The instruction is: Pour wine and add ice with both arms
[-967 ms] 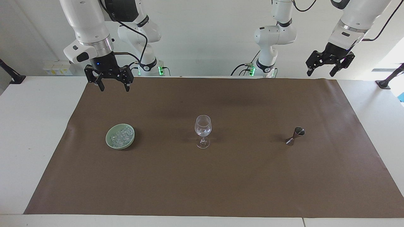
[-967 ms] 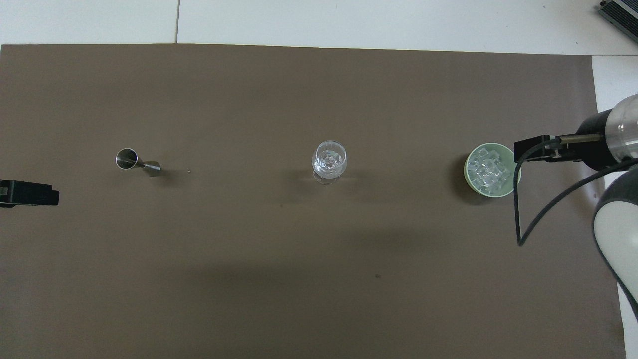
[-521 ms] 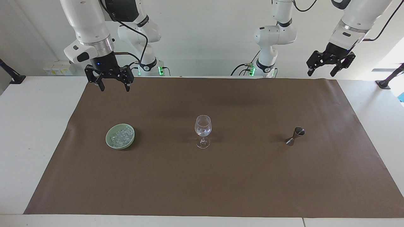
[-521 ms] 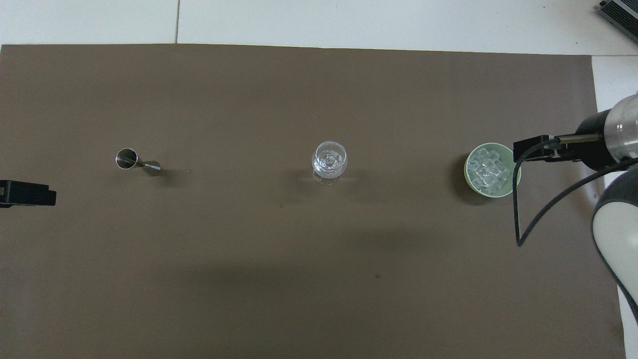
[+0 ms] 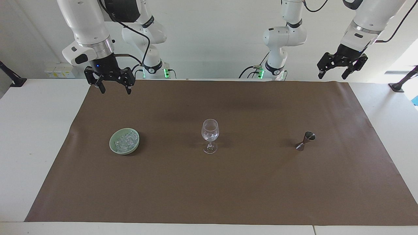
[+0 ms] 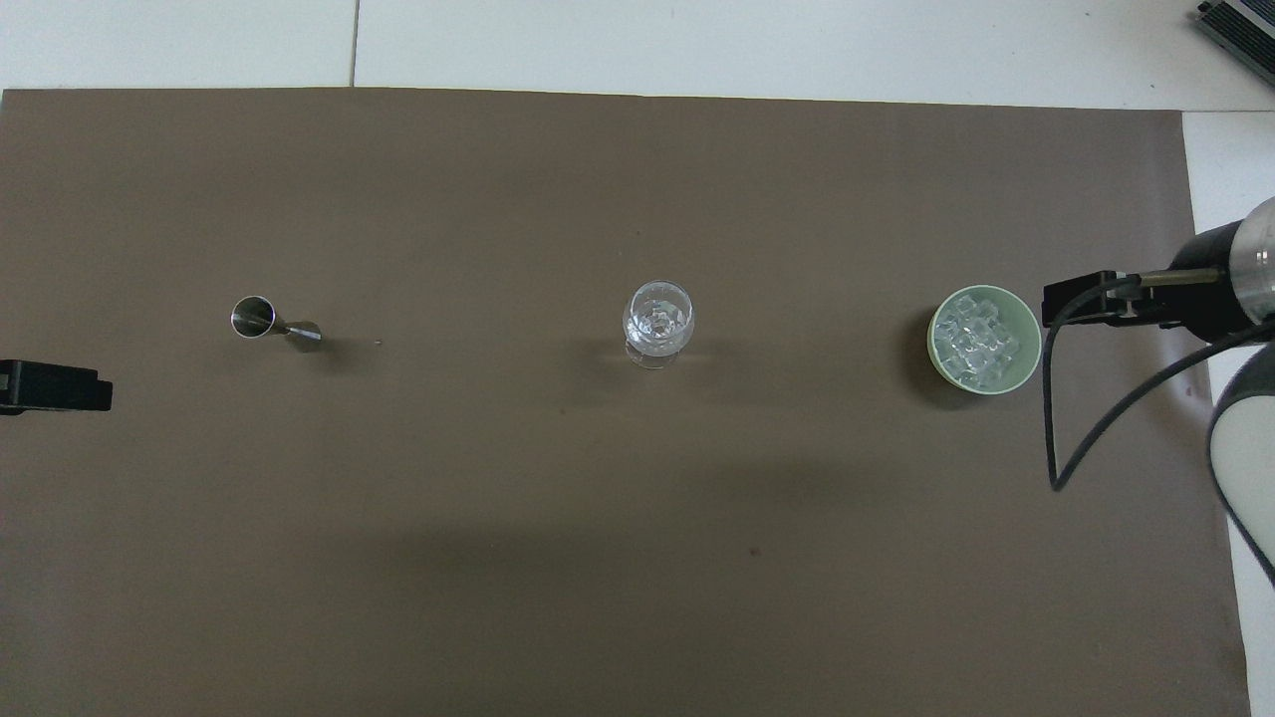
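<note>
Both grippers raised, empty and open; glass, ice bowl and jigger stand in one row across the mat.

In the facing view the wine glass (image 5: 210,136) stands upright mid-mat, long axis vertical, mouth up, with clear chunks visible in its bowl. The green bowl (image 5: 124,141) holding the ice (image 5: 125,139) lies at 9 o'clock from the glass, toward the right arm's end. The jigger (image 5: 305,141) lies at 3 o'clock, toward the left arm's end, its axis leaning, its open cup tipped up. The right gripper (image 5: 109,85) hangs over the mat edge by the robots, fingers spread wide, holding nothing; the ice lies at 5 o'clock from it. The left gripper (image 5: 341,67) hovers off the mat's corner, likewise spread and empty; the jigger lies at 7 o'clock. Judgement: each arm is nearer its own item.
</note>
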{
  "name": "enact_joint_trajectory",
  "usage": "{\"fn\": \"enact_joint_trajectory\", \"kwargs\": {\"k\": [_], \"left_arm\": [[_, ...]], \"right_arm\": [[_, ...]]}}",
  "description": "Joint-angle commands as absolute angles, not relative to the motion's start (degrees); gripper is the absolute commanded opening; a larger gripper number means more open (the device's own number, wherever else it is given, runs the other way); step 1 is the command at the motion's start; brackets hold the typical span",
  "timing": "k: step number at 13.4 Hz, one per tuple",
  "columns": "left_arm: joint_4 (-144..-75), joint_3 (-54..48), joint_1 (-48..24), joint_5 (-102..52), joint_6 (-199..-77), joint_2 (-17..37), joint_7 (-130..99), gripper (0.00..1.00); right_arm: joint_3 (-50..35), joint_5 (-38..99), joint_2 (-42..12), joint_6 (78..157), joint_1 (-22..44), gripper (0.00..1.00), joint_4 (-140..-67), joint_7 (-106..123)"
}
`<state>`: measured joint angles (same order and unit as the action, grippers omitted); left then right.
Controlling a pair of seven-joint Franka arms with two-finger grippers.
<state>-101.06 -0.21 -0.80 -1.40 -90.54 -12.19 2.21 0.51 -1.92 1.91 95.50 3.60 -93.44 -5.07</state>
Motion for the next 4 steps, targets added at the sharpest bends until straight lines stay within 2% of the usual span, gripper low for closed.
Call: {"fn": "enact_joint_trajectory", "kwargs": {"k": [1, 4], "left_arm": [[-103.1, -0.09, -0.88, -0.35, -91.67, -13.89, 2.72, 1.0], [-103.1, -0.09, -0.88, -0.35, -91.67, -13.89, 2.72, 1.0]], "right_arm": [[1.67, -1.67, 2.29, 95.01, 4.66, 1.0, -93.78, -5.1], [1.67, -1.58, 2.29, 95.19, 4.66, 1.0, -94.13, -5.1]]}}
